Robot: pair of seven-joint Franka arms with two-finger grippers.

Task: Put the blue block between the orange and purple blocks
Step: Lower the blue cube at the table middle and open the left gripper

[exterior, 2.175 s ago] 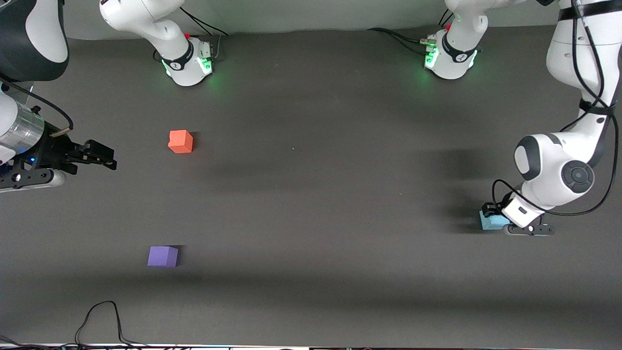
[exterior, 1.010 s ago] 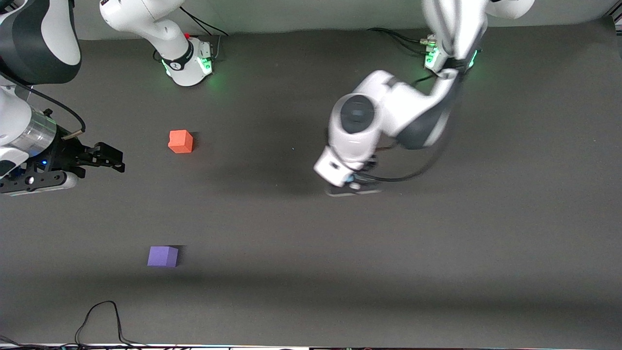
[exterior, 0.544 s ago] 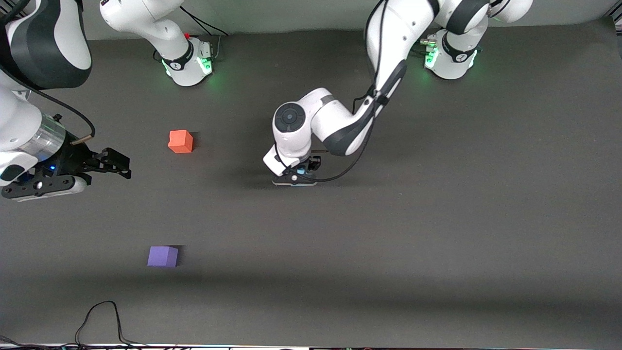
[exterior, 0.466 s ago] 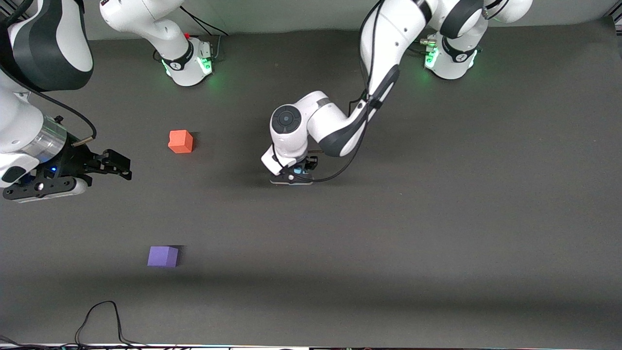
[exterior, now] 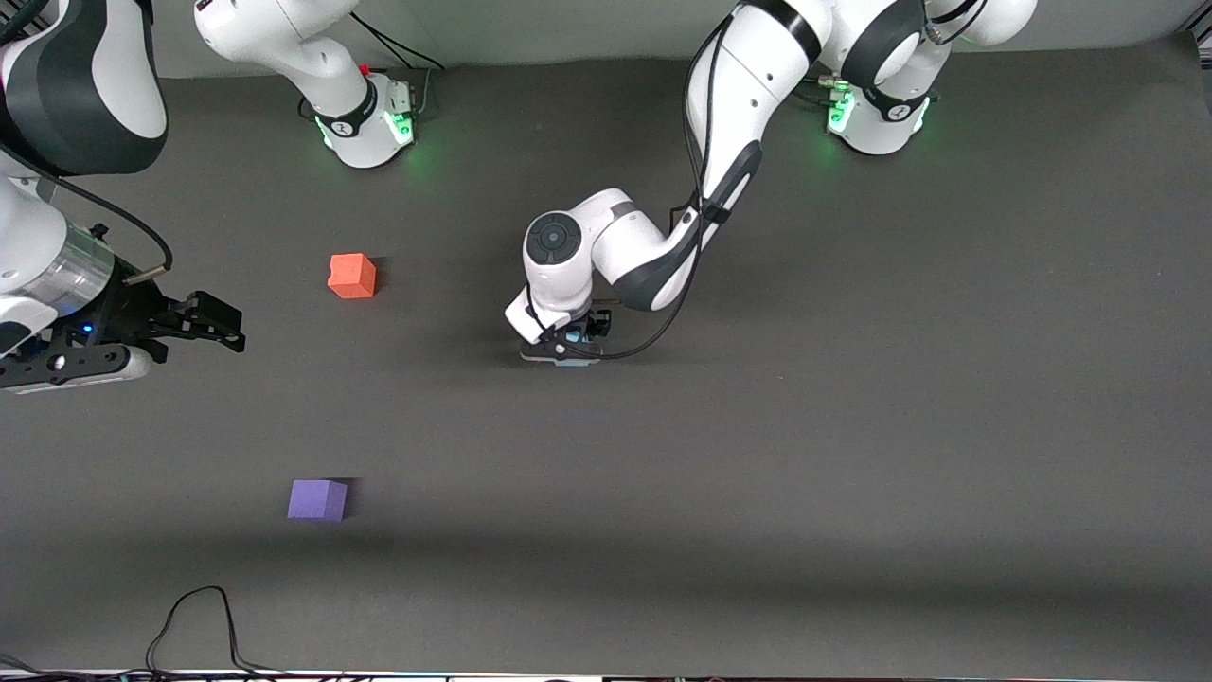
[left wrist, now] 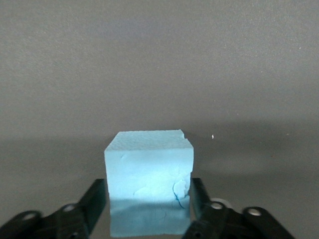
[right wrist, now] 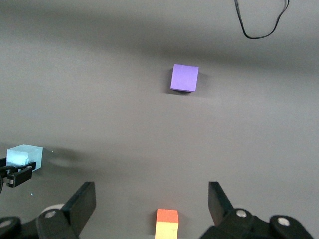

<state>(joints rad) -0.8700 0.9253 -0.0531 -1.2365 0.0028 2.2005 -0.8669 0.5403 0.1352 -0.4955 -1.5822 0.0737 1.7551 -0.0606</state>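
The blue block (left wrist: 149, 174) is at mid-table, low at the dark mat, between the fingers of my left gripper (left wrist: 148, 193). Both fingers lie against its sides. In the front view the left gripper (exterior: 573, 346) and wrist cover most of the blue block (exterior: 575, 335). The orange block (exterior: 352, 276) and the purple block (exterior: 317, 499) sit toward the right arm's end, the purple one nearer the camera. My right gripper (exterior: 213, 320) hangs open and empty beside them. Its wrist view shows the orange block (right wrist: 167, 221), the purple block (right wrist: 184, 77) and the blue block (right wrist: 24, 155).
A black cable (exterior: 199, 616) loops near the table's front edge, close to the purple block. The two arm bases (exterior: 369, 123) (exterior: 876, 114) stand along the back edge. Bare mat lies between the orange and purple blocks.
My left arm has carried the blue block from the left arm's end of the table to mid-table and lowered it there. The right gripper has only shifted slightly.
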